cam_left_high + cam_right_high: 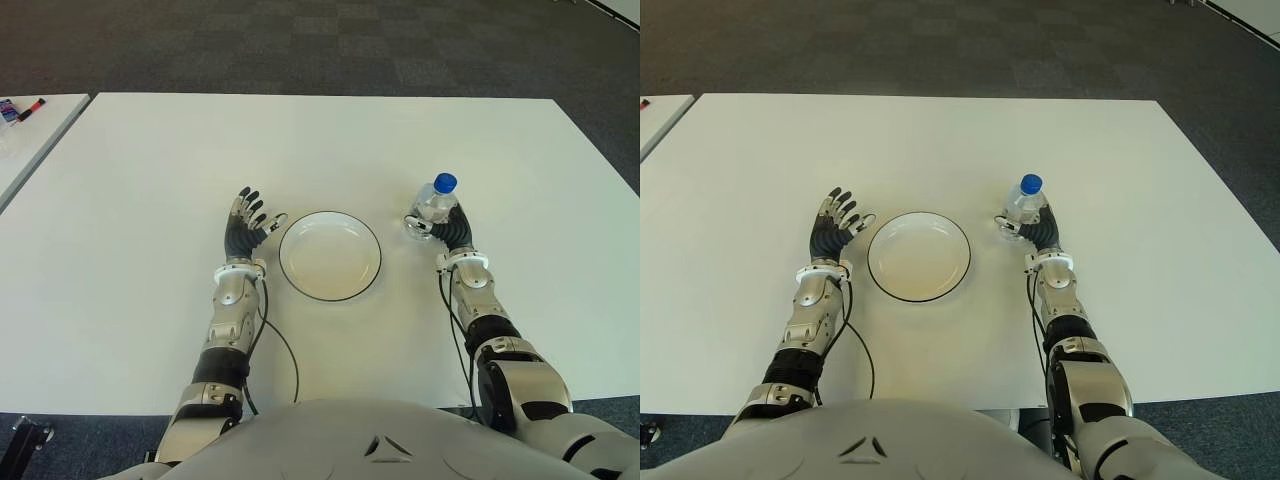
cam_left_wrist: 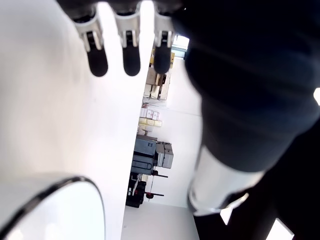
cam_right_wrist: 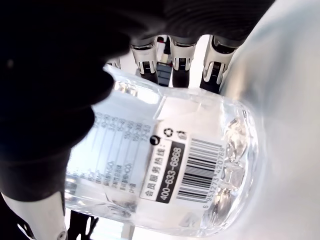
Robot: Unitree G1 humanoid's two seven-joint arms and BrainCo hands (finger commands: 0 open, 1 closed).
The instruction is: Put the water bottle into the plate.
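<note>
The water bottle (image 1: 437,200) stands upright on the table (image 1: 140,180), right of the plate (image 1: 330,256), with the right hand (image 1: 452,228) open around its body, presumably so it can be lifted across without tipping. The left hand (image 1: 245,222), fingers spread and empty, is kept just beside the plate's left rim.

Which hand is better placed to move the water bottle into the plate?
The right hand: its open fingers are already at the water bottle, right of the plate. The left hand is open, across the plate.
</note>
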